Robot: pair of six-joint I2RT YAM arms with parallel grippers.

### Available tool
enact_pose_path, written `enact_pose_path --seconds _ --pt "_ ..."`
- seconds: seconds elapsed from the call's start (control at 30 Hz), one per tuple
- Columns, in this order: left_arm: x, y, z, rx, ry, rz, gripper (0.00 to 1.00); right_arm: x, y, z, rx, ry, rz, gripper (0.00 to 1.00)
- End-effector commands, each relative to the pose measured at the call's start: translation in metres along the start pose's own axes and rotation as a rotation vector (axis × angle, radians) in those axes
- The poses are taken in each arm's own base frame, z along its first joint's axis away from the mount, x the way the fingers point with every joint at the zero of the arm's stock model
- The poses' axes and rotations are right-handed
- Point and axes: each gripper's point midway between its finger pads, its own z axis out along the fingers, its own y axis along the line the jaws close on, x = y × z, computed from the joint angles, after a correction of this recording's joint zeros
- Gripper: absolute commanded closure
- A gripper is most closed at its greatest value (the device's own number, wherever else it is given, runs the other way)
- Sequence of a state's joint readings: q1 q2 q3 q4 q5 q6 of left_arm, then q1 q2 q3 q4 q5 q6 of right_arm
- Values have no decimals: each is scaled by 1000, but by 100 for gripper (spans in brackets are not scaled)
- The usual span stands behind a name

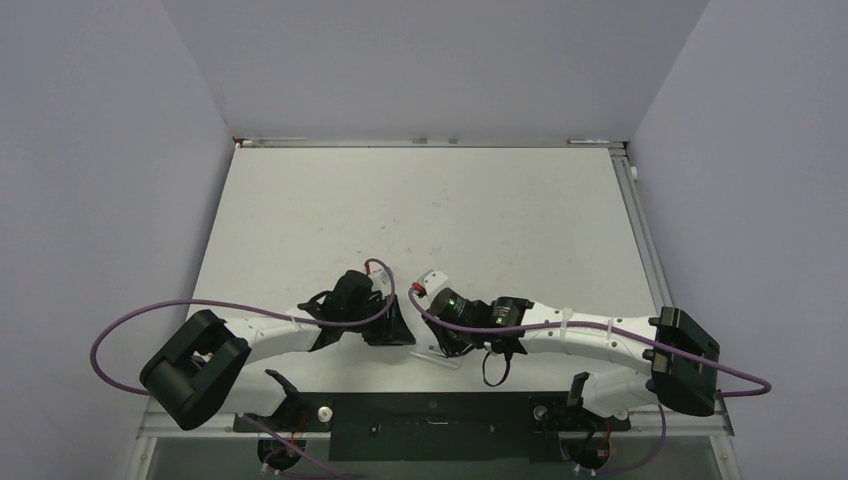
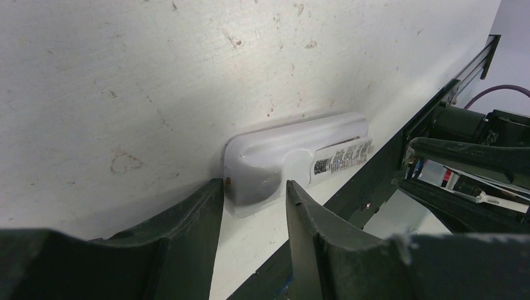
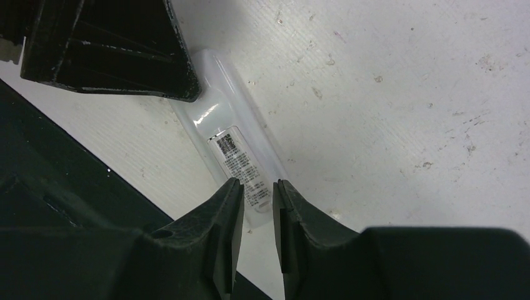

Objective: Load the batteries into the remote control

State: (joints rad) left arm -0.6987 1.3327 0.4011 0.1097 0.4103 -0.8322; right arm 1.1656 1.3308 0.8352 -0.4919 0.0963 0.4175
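The white remote control [image 2: 294, 147] lies on the table near its front edge, back side up, with a printed label [image 3: 240, 165] showing. It is a small white sliver in the top view [image 1: 437, 356]. My left gripper [image 2: 255, 184] has its two fingers on either side of one end of the remote, touching it. My right gripper [image 3: 257, 182] hovers over the label end, its jaws a narrow gap apart with nothing between them. Both grippers meet at the table's front middle [image 1: 400, 335] [image 1: 440, 342]. No batteries are in view.
The table's front edge and a black mounting rail [image 1: 430, 412] run right beside the remote; the rail also shows in both wrist views [image 2: 375, 187] [image 3: 62, 175]. Purple cables [image 1: 150, 315] loop off both arms. Grey walls [image 1: 100, 150] enclose the table.
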Motion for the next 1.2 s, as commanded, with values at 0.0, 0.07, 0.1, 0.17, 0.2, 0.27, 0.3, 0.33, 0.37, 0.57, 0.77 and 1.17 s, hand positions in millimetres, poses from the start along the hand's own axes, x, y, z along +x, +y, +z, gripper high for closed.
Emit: enact_pose_path --seconds 0.0,0.07,0.1,0.17,0.2,0.27,0.3,0.33,0.37,0.57,0.77,1.17 --pt "1 -9 -1 35 -25 25 62 -9 2 -3 -7 -36 32 76" --pt "4 -10 -1 37 -21 24 62 -6 0 -3 5 -26 36 77" --pt "6 -9 -1 36 -20 25 63 -5 -1 -3 9 -22 39 77" --pt "8 -10 -1 38 -22 26 63 -1 -2 -2 14 -9 41 77" --pt "9 -10 -1 37 -21 26 63 1 -3 -2 18 -2 41 77" --pt "10 -10 -1 38 -21 25 63 4 -4 0 25 9 44 77" --pt "10 -11 -1 39 -21 26 63 5 -6 0 32 12 49 77" --pt "10 -11 -1 39 -21 27 63 6 -8 1 39 16 54 77" --pt "11 -11 -1 38 -21 27 63 7 -9 1 47 20 57 77" --pt "12 -10 -1 37 -17 27 63 14 -22 4 99 40 89 79" --pt "12 -10 -1 39 -17 27 63 19 -22 8 90 53 106 80" --pt "11 -12 -2 40 -20 32 63 29 -16 15 55 89 117 81"
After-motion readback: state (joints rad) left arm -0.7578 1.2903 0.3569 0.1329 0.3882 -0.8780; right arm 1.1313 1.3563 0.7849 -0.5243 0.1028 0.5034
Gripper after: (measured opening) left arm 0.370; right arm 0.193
